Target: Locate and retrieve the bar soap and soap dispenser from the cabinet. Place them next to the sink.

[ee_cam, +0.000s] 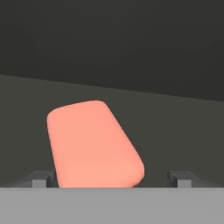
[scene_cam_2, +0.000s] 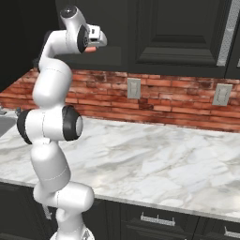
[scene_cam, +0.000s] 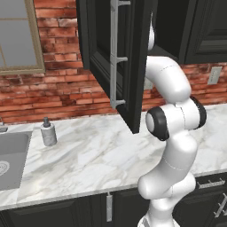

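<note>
Dark shelf inside open cabinet [scene_cam: 133,66] | bar soap [ee_cam: 92,144] lay flat between fingers [ee_cam: 183,178], nearer left tip, long axis skewed up-left | fingers spread wide, not touching soap | soap dispenser [scene_cam: 48,132] stood on tabletop [scene_cam: 102,155] beside sink [scene_cam: 13,155].

The arm [scene_cam_2: 51,84] rears high, elbow bent, jaws spread wide apart.

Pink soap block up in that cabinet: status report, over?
Gripper open, fingertips either side of salmon-pink bar soap on dark cabinet shelf. Grey speckled soap dispenser already by steel sink. Nothing blocking.
</note>
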Robot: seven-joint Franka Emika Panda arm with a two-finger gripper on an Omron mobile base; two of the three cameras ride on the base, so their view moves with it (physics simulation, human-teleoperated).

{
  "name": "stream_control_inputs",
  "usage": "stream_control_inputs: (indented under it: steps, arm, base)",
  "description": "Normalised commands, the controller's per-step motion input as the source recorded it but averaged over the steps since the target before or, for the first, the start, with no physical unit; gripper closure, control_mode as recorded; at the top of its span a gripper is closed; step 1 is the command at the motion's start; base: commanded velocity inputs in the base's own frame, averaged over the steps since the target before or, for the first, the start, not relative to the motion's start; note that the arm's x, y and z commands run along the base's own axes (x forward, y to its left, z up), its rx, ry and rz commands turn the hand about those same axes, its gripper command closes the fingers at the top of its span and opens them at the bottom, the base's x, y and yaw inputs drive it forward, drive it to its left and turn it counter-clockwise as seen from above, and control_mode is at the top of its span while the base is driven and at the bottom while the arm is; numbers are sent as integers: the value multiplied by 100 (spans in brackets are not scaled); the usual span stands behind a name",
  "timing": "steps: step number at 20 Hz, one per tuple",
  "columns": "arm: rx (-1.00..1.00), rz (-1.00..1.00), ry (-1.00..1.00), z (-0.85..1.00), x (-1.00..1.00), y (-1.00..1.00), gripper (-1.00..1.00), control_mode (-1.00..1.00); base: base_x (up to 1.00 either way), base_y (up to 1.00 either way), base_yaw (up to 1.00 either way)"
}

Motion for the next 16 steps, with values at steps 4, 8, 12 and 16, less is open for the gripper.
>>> stream_control_inputs:
  steps: [4,8,12,16]
  arm:
    - [0,1,-7,-12,23,0,-100,-100]
    - [0,0,-9,-8,19,0,-100,-100]
    - [0,0,-4,-5,12,3,-100,-100]
    - [0,0,0,-9,3,6,-100,-100]
  base:
    - [0,0,0]
    - [0,0,0]
    - [0,0,0]
    - [0,0,0]
